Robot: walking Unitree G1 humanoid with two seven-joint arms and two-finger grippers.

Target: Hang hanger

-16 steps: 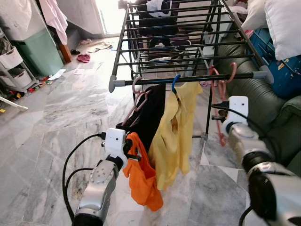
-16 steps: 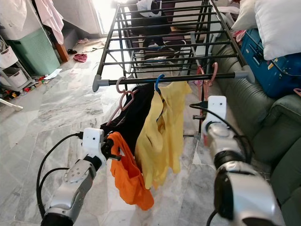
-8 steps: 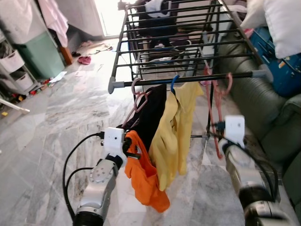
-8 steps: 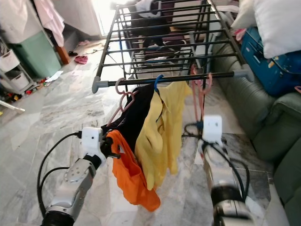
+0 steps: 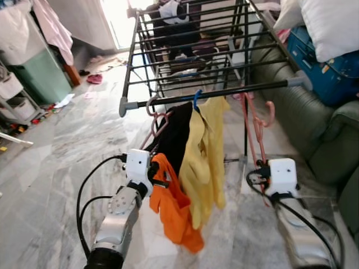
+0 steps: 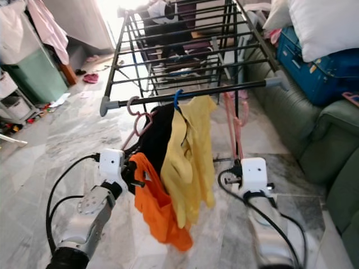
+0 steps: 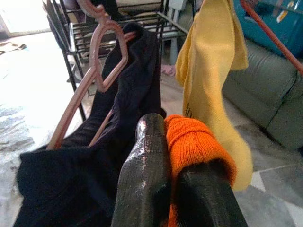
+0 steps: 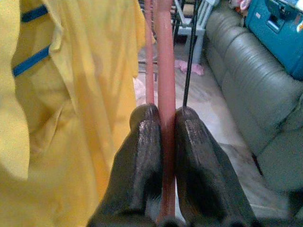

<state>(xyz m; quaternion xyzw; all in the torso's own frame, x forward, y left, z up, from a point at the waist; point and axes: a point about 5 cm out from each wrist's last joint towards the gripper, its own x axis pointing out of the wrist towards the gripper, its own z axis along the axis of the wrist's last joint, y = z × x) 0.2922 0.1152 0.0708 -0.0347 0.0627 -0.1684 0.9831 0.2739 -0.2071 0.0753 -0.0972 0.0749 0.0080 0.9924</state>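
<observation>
Pink hanger is clamped betw. closed right gripper fingers, below the rack's front bar, beside yellow shirt. Orange garment is pinched by closed left gripper.

I am in a lived-in home, in a room used for laundry. A grey marble floor spreads across the lower left of my view. A metal drying rack fills the upper middle, with a yellow shirt and a black garment hanging from its front bar. A green sofa sits at the right, white pillows in the upper right corner, and a green bin with storage shelves at the upper left.
</observation>
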